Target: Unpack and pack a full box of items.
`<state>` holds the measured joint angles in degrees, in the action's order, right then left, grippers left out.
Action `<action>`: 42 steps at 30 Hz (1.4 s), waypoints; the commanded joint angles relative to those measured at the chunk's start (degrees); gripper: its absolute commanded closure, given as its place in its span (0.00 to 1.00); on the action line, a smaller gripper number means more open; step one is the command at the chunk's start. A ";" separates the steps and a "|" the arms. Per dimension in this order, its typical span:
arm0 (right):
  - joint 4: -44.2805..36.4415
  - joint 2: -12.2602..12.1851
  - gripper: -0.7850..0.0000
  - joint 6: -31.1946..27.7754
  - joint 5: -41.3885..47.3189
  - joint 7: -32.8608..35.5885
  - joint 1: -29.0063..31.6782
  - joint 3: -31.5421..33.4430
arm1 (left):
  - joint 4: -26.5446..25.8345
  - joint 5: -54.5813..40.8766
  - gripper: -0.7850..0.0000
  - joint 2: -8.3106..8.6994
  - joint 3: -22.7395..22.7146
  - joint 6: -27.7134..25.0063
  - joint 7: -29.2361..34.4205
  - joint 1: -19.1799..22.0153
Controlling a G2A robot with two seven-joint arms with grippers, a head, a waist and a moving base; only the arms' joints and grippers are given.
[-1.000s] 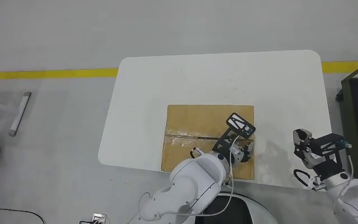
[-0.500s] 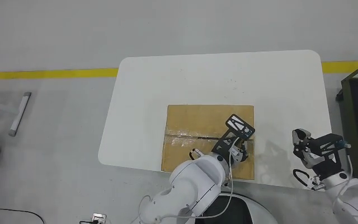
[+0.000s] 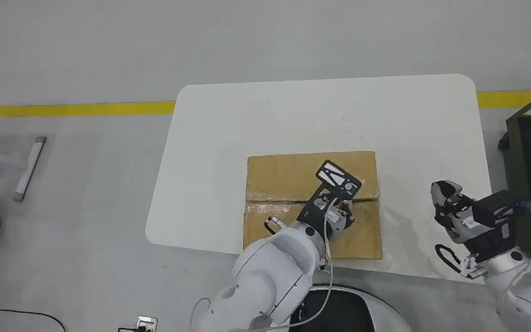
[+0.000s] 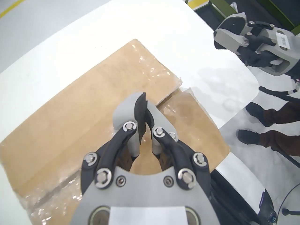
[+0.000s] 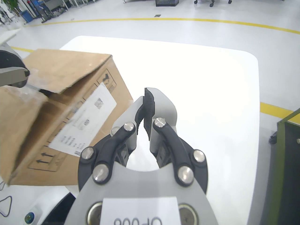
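Observation:
A brown cardboard box (image 3: 282,178) sits on the white table (image 3: 249,116) near its front edge, with clear tape along the top seam. My left gripper (image 3: 340,207) hangs shut over that seam near the box's right end (image 4: 143,104), with nothing between its fingers. In the right wrist view the far flap (image 5: 70,71) is lifted at its corner, leaving a dark gap, and a white label (image 5: 82,122) is on the box's side. My right gripper (image 3: 446,203) is shut and holds nothing (image 5: 146,108), hovering over bare table right of the box.
A green rack (image 3: 521,166) stands just off the table's right edge, close to my right arm. Bare table lies behind the box (image 3: 332,116) and to its right (image 5: 199,83). The box's front side lies close to the table's front edge.
My left gripper has moved left along the box's seam. The box top has shifted slightly. My right gripper has drifted a little toward the box.

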<state>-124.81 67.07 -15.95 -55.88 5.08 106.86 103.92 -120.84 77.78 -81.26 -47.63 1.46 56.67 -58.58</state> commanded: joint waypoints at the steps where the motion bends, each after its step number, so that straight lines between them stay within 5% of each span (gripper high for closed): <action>1: -1.13 0.00 1.00 -1.31 3.10 0.02 -0.23 0.46 | -1.46 -2.33 1.00 0.11 -1.68 -0.39 -1.13 -1.08; 7: -4.36 -0.23 1.00 -8.55 10.29 2.13 -1.00 0.64 | -4.22 -2.71 1.00 0.76 -6.08 -3.19 -0.48 -3.05; 14: -4.71 -0.59 1.00 -13.85 7.28 6.41 -1.74 -3.45 | -7.00 -2.49 1.00 1.36 -10.19 -4.62 0.62 -5.27; 25: -2.24 -0.73 1.00 -9.50 -2.61 11.65 -5.18 -9.46 | -10.45 -0.82 1.00 2.46 -18.14 -9.45 1.91 -6.48; 42: -1.30 -0.85 1.00 -7.47 -1.50 12.54 -7.32 -11.47 | -12.44 5.12 1.00 4.24 -33.96 -13.64 3.15 -5.85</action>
<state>-126.14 66.24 -23.36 -57.32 17.52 99.62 92.51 -133.32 82.72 -77.09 -80.87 -12.17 59.89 -64.53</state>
